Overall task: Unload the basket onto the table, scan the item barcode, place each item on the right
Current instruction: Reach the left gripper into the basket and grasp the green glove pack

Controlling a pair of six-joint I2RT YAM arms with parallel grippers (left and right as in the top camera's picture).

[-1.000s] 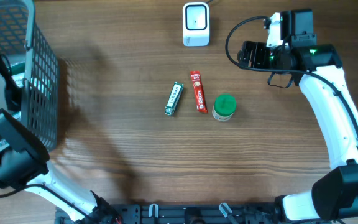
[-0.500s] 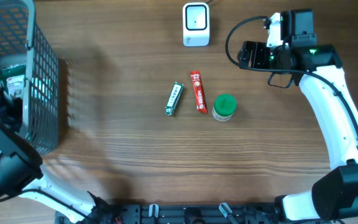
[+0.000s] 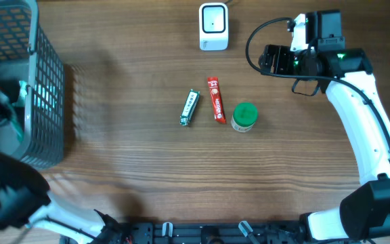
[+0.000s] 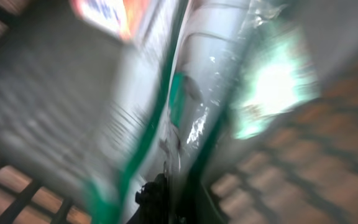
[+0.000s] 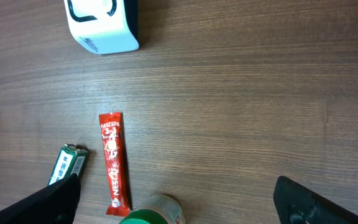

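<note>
In the left wrist view, a shiny white-and-green packet [image 4: 197,93] fills the blurred frame, and my left gripper [image 4: 166,193] is shut on its lower edge, inside the wire basket [image 3: 46,88]. From overhead teal and white strips of the packet [image 3: 22,112] show through the basket's open top. The white barcode scanner [image 3: 213,27] stands at the table's far middle and is also in the right wrist view [image 5: 101,25]. My right gripper [image 3: 276,59] hovers open to the right of the scanner, holding nothing; its fingers [image 5: 48,199] stand wide apart.
A green gum pack [image 3: 189,108], a red Nescafe stick [image 3: 215,99] and a green-lidded jar [image 3: 244,116] lie in the table's middle. The same three appear below the right gripper: pack [image 5: 67,165], stick [image 5: 114,162], jar [image 5: 154,211].
My left gripper has gone from open to shut on the packet in the basket, and the left arm has risen. The right arm has not moved.
</note>
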